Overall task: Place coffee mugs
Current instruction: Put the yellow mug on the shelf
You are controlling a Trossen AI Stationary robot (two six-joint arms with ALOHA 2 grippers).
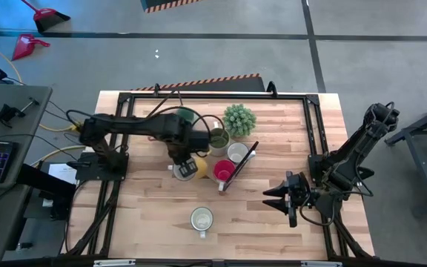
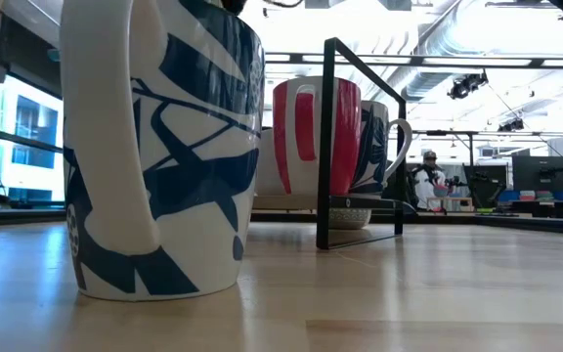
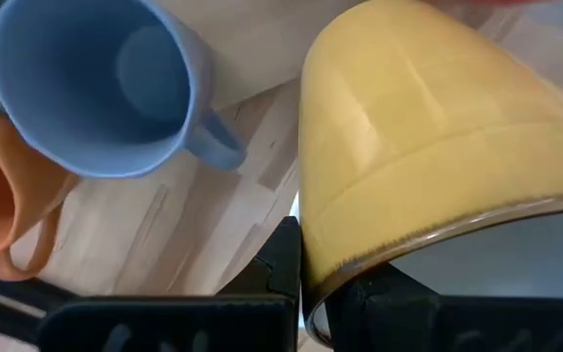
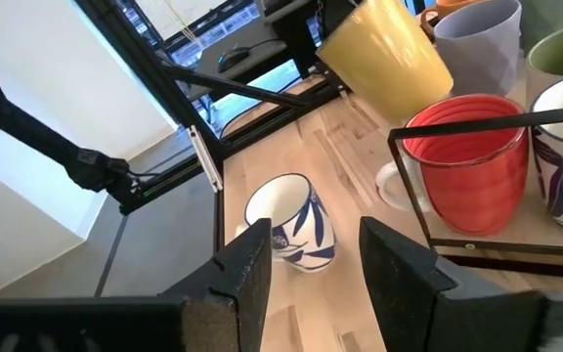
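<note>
Two dark, jointed arms with looping black cables, each tipped with blocky black fingers (image 4: 395, 262)

You're looking at a yellow mug (image 3: 428, 156), a pale blue mug (image 3: 86, 88) and an orange mug (image 3: 3, 205). The red mug (image 4: 467, 166) has fine ridged rings; the white mug (image 4: 291, 230) carries dark blue brush strokes, on a light wood surface (image 1: 147, 215).

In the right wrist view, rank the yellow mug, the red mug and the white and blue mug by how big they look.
1. Red mug, though it sits nearest the camera.
2. Yellow mug.
3. White and blue mug.
</note>
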